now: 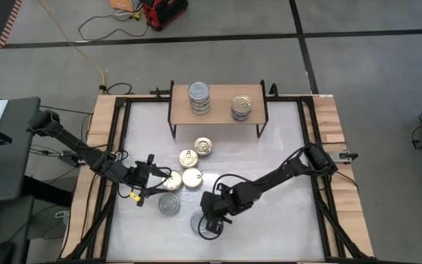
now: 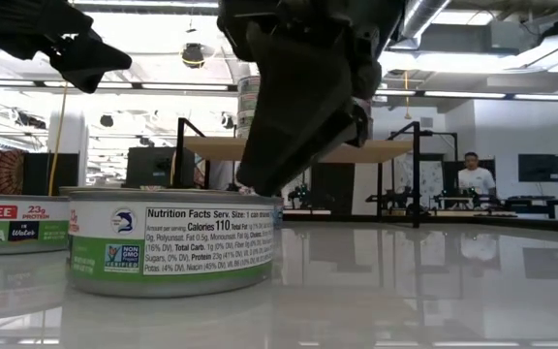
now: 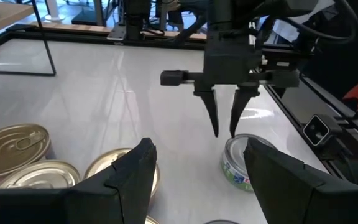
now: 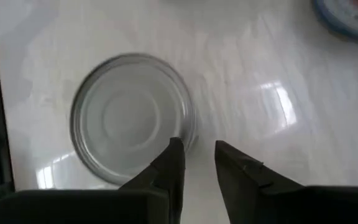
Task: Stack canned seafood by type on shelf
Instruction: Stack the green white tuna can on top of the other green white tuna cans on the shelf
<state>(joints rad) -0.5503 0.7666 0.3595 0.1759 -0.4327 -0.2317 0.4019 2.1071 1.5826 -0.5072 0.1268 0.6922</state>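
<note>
Two dark, jointed arms carry black cables, and the right gripper (image 3: 224, 127) has tapered black fingers under a boxy black block.

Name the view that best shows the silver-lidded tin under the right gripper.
Right wrist view: the silver-lidded tin shows its whole lid. The high view partly hides it behind the right gripper; the low view shows only its label; the left wrist view shows part.

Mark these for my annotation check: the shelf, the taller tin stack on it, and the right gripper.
shelf (image 1: 222, 116): high view, bare wood between the stacks.
taller tin stack (image 1: 199, 92): high view, top lid.
right gripper (image 3: 224, 122): left wrist view, between its two narrowly parted fingertips.
</note>
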